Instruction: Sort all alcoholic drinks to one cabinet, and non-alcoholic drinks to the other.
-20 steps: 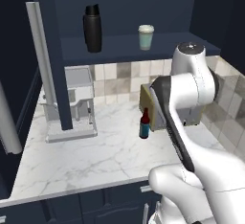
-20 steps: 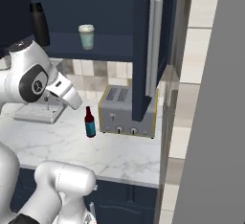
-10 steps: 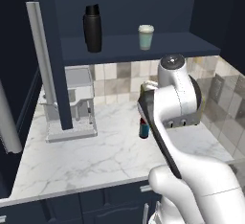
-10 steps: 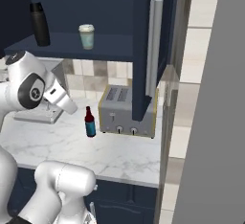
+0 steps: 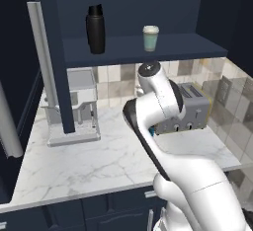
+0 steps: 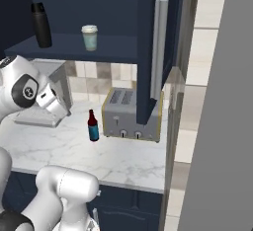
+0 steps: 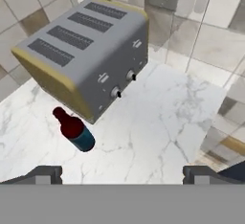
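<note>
On the white marble desk (image 6: 123,161), just beside the front of the brushed-metal four-slot toaster with yellow ends (image 7: 83,50), stands the slim dark red-brown glass bottle with a blue label (image 6: 92,126), upright and untouched. Up on the wide dark navy cabinet shelf (image 5: 148,52) the tall matte black cylindrical flask (image 5: 96,29) and the small pale teal cup with a white lid (image 5: 150,38) already stand, well apart. I judge the step in hand to be the reach for this bottle. The fingers (image 7: 122,174) are spread wide and released, grasping nothing (only their dark tips show). Next they should centre on the smooth round body below the narrow neck, since glass slips and the toaster crowds one side.
</note>
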{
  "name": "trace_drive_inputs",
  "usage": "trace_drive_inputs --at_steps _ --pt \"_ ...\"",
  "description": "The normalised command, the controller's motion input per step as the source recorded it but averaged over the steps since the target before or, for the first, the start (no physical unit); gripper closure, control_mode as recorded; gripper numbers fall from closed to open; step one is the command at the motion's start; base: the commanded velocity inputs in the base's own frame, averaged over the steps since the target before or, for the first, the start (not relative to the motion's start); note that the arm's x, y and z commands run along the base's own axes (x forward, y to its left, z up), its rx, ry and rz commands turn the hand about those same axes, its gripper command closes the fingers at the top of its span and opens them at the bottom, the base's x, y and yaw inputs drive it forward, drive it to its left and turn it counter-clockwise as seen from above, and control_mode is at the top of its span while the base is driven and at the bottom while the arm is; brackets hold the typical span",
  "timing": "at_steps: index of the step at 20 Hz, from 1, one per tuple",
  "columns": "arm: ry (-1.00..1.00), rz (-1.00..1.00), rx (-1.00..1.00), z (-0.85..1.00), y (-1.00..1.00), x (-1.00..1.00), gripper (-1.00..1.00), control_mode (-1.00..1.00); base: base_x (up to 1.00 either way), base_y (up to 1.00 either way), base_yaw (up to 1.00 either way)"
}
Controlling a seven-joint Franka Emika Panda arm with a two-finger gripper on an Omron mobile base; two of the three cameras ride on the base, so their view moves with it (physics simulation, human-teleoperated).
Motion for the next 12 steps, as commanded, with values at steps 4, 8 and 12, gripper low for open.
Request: trace_drive_inputs --at_steps 4,8,12 --pt "-0.01 -0.19 0.00 -0.32 0.11 0.32 -1.00 -1.00 0.00 0.00 0.00" --pt "-0.05 -0.17 0.00 -0.41 0.01 0.25 -1.00 -1.00 0.00 0.00 0.00" --pt "-0.07 -0.17 0.00 -0.33 0.00 0.25 -1.00 -1.00 0.00 0.00 0.00"
